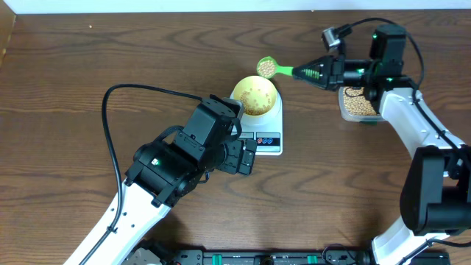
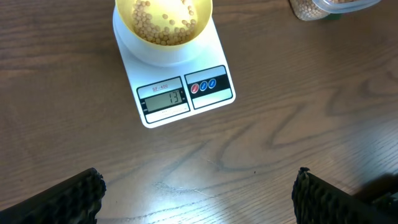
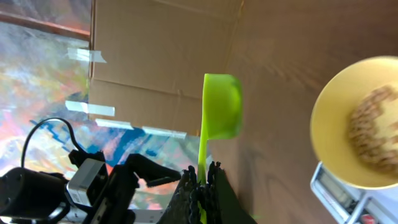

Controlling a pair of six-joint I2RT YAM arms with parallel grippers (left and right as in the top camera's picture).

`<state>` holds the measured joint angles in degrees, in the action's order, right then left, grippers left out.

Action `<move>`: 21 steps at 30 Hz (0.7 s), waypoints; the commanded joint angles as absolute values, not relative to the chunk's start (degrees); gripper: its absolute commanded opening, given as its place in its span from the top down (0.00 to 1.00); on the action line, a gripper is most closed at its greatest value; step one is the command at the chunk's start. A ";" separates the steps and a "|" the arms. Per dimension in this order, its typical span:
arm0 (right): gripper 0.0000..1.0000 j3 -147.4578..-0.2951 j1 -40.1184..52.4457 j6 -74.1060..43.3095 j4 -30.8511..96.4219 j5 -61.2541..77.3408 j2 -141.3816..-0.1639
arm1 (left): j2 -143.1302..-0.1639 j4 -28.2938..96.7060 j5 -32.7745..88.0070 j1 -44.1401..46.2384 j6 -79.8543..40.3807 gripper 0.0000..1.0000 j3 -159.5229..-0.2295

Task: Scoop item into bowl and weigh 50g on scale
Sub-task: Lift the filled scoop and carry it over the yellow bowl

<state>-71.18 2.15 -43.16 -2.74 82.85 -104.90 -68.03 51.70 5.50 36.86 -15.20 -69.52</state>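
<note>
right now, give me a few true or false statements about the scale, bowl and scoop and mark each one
1. The bowl sits on the scale. True.
2. The scale's display reads 50. False: it reads 13.
3. The green scoop is empty. False: it carries beans.
4. The right gripper has its jaws shut on the scoop's handle. True.
5. The left gripper has its jaws shut on the bowl. False: they stand wide open, holding nothing, in front of the scale.
</note>
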 commanded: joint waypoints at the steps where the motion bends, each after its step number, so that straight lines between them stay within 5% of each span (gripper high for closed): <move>1: 0.99 -71.68 3.05 -46.68 -2.85 84.31 -104.86 | -67.83 51.86 5.39 36.71 -15.14 0.02 -70.41; 21: 0.98 -71.66 6.48 -32.27 3.68 74.00 -104.86 | -67.83 51.86 5.39 36.71 -15.14 0.02 -70.41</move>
